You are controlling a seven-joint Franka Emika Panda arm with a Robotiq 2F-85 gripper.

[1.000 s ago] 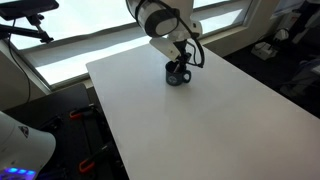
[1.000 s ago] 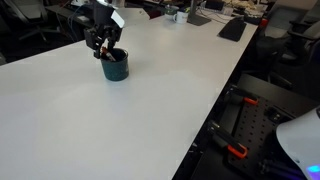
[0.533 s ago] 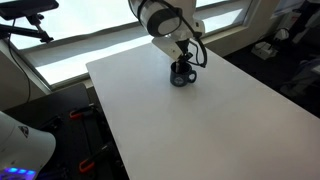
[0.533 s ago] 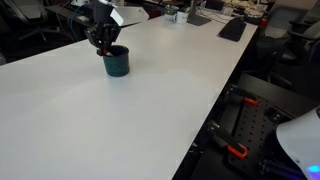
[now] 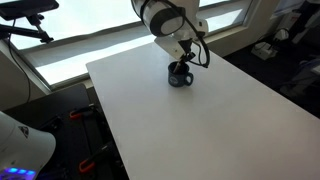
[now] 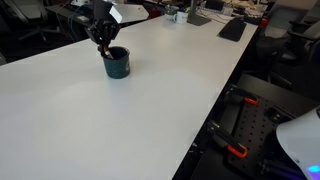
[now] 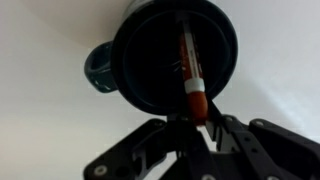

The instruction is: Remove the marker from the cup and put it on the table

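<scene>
White laminate filled most of my screens. The table ran wide and plain beneath the arm, and the cup stood on it toward the far side, not far from the bright window strip. In both exterior views the cup sat upright, dark and glossy, well away from the table's near edge.

The gripper hung straight over the cup's mouth, pointing down, with its tips close above the rim. From those two angles I could make out the marker, a thin stick reaching from the gripper down into the dark mug.

The wrist view gave me more. I was looking straight down into the cup, whose round mouth took up the upper half of the picture. Its handle stuck out at the left of that view.

The marker showed as a reddish stick against the dark interior. It ran from deep in the cup up toward the camera, with a pale band and then a red end nearest the gripper. That near end sat right at the fingertips.

The fingers were drawn in narrow and converged on the marker's end. As far as I could read it, they were pinched on it. Most of the marker's length lay within the cup's outline, none of it on the table. I could not tell whether its lower end touched the bottom of the cup.
</scene>
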